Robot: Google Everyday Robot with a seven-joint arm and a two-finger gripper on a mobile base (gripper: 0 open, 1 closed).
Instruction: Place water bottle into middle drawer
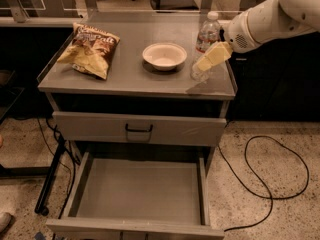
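The water bottle (206, 36), clear with a white cap and a pale label, stands near the right edge of the cabinet top, leaning slightly. My gripper (212, 59) comes in from the right on a white arm and sits at the bottle's lower half, with its yellowish part covering the lower middle. The middle drawer (140, 190) is pulled out below, showing a bare grey floor with nothing in it.
A white bowl (164, 55) sits left of the bottle, and a chip bag (90, 49) lies at the top's left side. A closed drawer front with a black handle (138, 129) is above the open drawer. A black cable (280, 174) loops on the floor to the right.
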